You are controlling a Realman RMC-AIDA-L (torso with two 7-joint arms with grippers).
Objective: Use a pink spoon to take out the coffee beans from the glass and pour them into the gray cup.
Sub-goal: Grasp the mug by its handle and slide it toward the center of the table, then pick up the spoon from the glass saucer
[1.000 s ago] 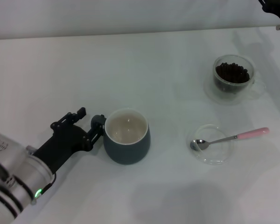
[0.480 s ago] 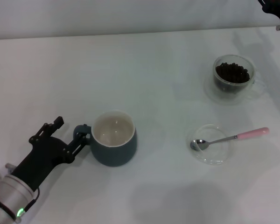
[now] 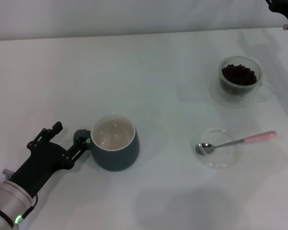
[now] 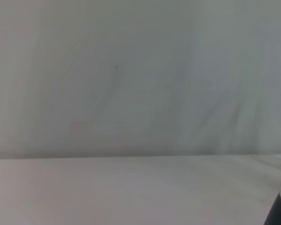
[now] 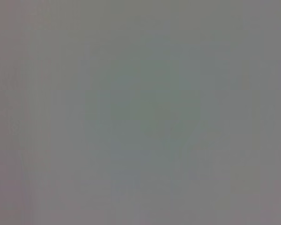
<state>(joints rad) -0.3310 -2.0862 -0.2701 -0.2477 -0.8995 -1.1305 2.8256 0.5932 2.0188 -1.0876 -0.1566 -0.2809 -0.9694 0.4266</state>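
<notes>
The left hand (image 3: 67, 143) sits low at the near left of the worktop (image 3: 149, 72), its dark fingers reaching toward the loop handle of the gray cup (image 3: 114, 148). One finger seems to touch or hook the handle, the other stands apart behind it, but whether the handle is truly gripped I cannot tell from the head view; the left wrist view shows only a dark sliver of the cup at its edge. Holding by the handle would make sense, since it lets the arm steer the cup without tipping it or blocking its mouth.

The cup stands upright, its pale inside bare of beans, mouth open to the air, so it is ready to take a pour. It rests well apart from the other things, which probably means it must be brought nearer or the spoon carried across.

Over to the right, the pink spoon (image 3: 235, 142) lies untouched with its metal bowl in a shallow clear dish (image 3: 216, 160) and its pink end jutting over the rim, easy to pick up. Beyond it stands the glass (image 3: 240, 76) with the coffee beans (image 3: 237, 74) heaped inside.

The right hand (image 3: 283, 9) shows only as a dark corner at the far right edge, parked; how its fingers stand I cannot tell.
</notes>
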